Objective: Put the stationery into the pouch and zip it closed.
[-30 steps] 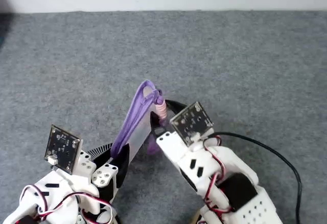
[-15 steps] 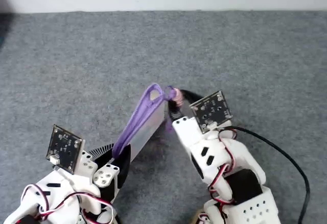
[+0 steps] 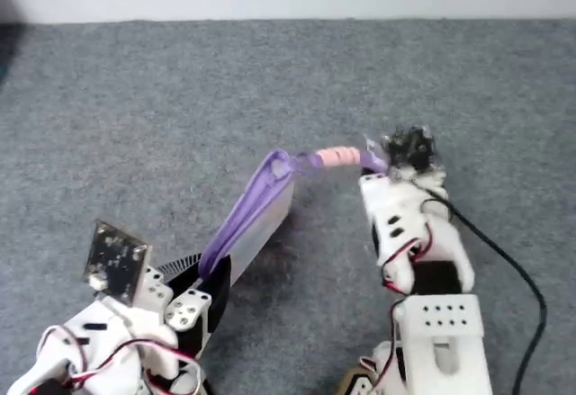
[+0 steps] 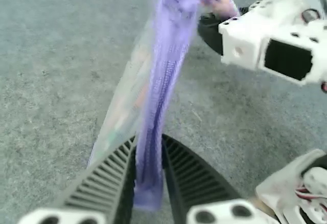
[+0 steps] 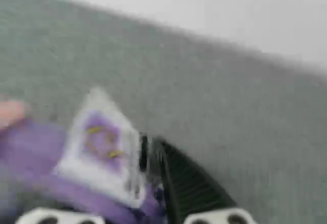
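- Purple-edged pouch (image 3: pixel 255 218) stretches between my two pincers, above the grey desk (image 3: pixel 126 107).
- My left pincer (image 4: pixel 148 180) is clamped tight on the pouch's near end, with the zip edge between the jaws.
- My right pincer (image 3: pixel 376 165) pinches the purple end of the pink-wrapped strap, which runs taut from the pouch's far corner.

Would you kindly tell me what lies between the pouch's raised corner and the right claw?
A pink-wrapped purple pull strap runs from the pouch to the right claw; the high view shows it.
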